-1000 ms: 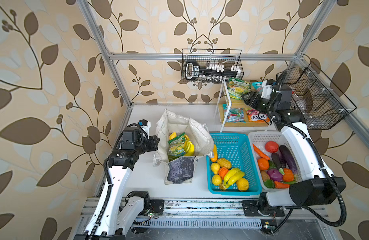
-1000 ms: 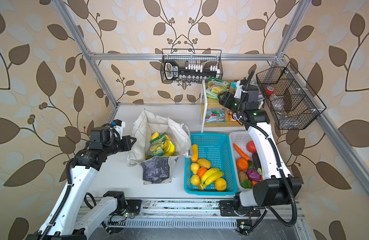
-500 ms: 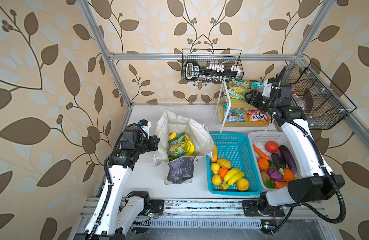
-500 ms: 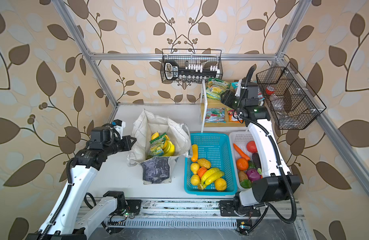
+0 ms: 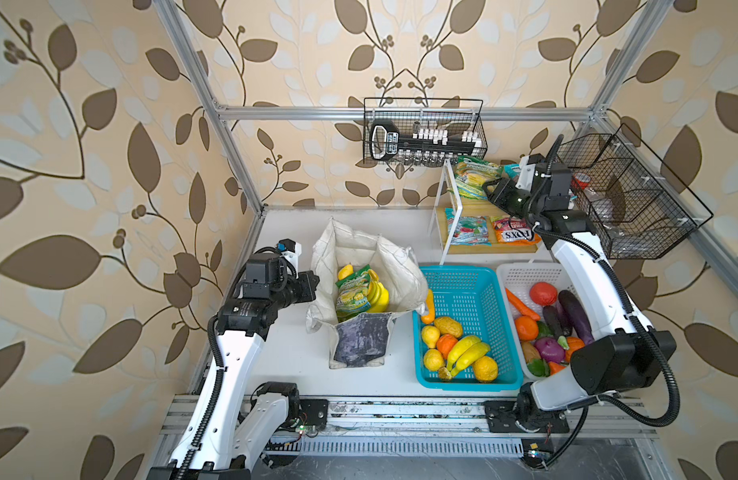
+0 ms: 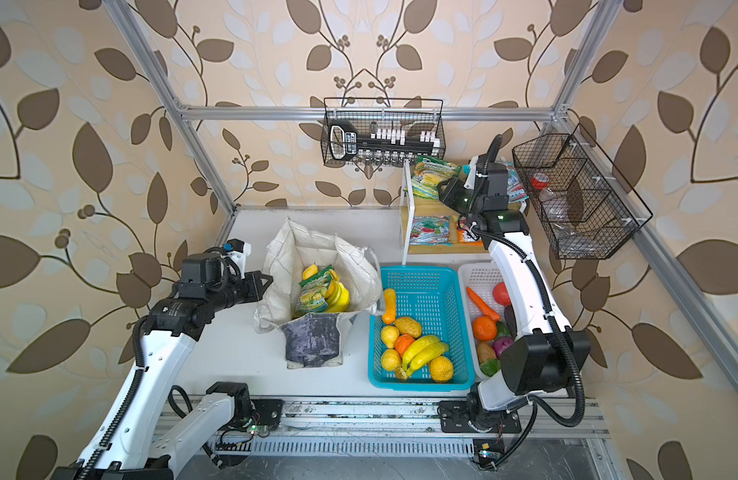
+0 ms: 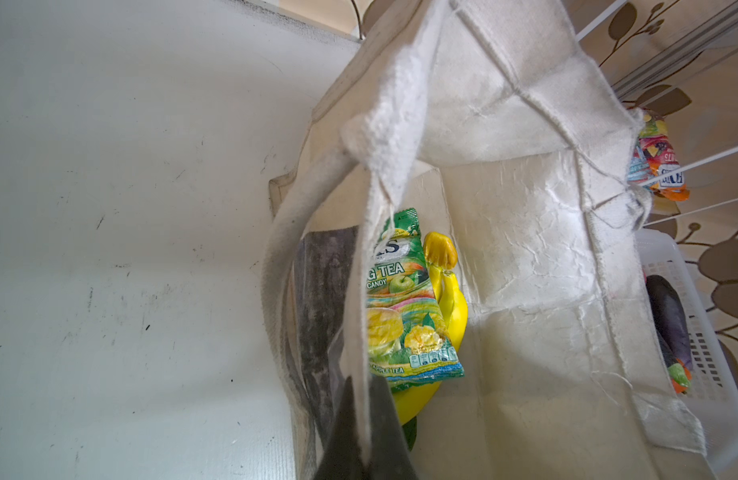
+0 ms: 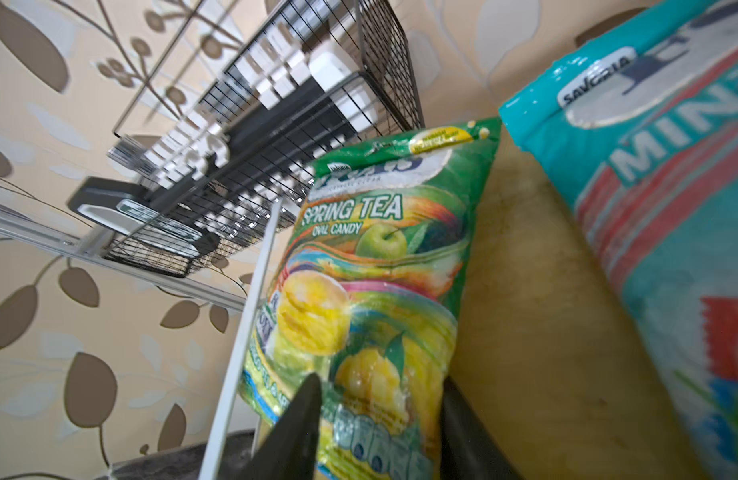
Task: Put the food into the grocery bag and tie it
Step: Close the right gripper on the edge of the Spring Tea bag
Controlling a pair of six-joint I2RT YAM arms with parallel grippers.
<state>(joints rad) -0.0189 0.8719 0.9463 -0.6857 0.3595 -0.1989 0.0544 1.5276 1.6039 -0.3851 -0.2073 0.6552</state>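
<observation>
We have the left gripper (image 5: 313, 286) clamped shut on the rim of the grocery bag (image 5: 396, 270). The bag stands open-mouthed on the table just left of the turquoise basket (image 5: 454, 272). Far right, the right gripper (image 8: 379, 388) straddles the lower end of the shelf packet (image 8: 379, 257), green-yellow, on the upper tier of the white rack (image 5: 444, 216). Its jaws have not bitten yet. To do this pick well, we judge they should close squarely across the slippery foil, well in from its edge. The lift should clear the rack's post and the teal packet (image 8: 670, 208) alongside, while the rim is held taut so the mouth gapes. Counting: the bag shows three pieces, namely one bagged packet (image 5: 352, 293), one banana bunch (image 5: 377, 297) and one round yellow piece (image 5: 345, 272). The turquoise basket holds seven. The white basket (image 5: 525, 270) is partly hidden by the arm, so we leave it uncounted. The rack carries four packets, two per tier.
</observation>
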